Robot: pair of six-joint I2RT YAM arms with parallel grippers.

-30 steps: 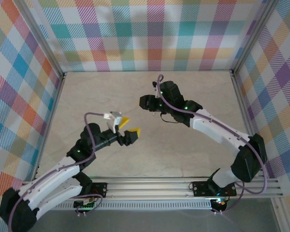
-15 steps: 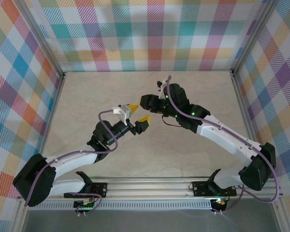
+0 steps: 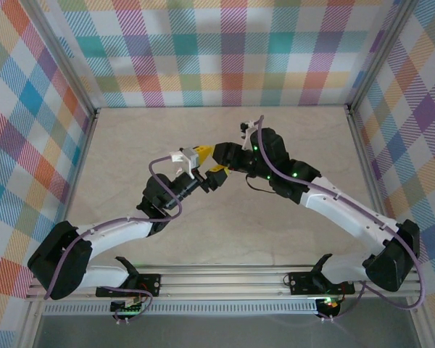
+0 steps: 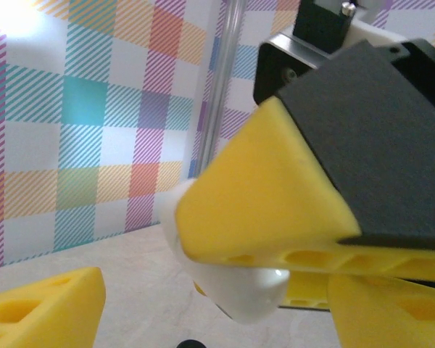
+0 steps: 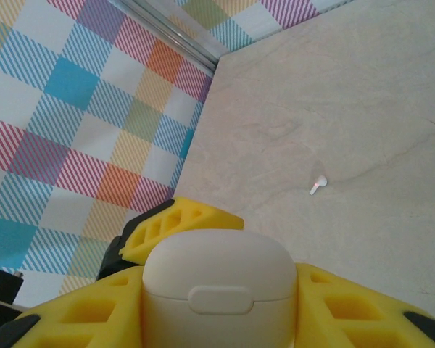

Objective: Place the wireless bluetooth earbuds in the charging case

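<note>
A tiny white earbud (image 5: 318, 184) is lying alone on the pale table (image 5: 377, 87), right of centre in the right wrist view and well apart from both claws. Below it, at the bottom of that frame, the right gripper (image 5: 221, 315) is clamping a white charging case (image 5: 219, 279) between its yellow fingers. In the left wrist view the case is sitting low in the middle. The left gripper (image 4: 214, 308) is closing its fingers, still wide apart on either side, seemingly not touching it.
</note>
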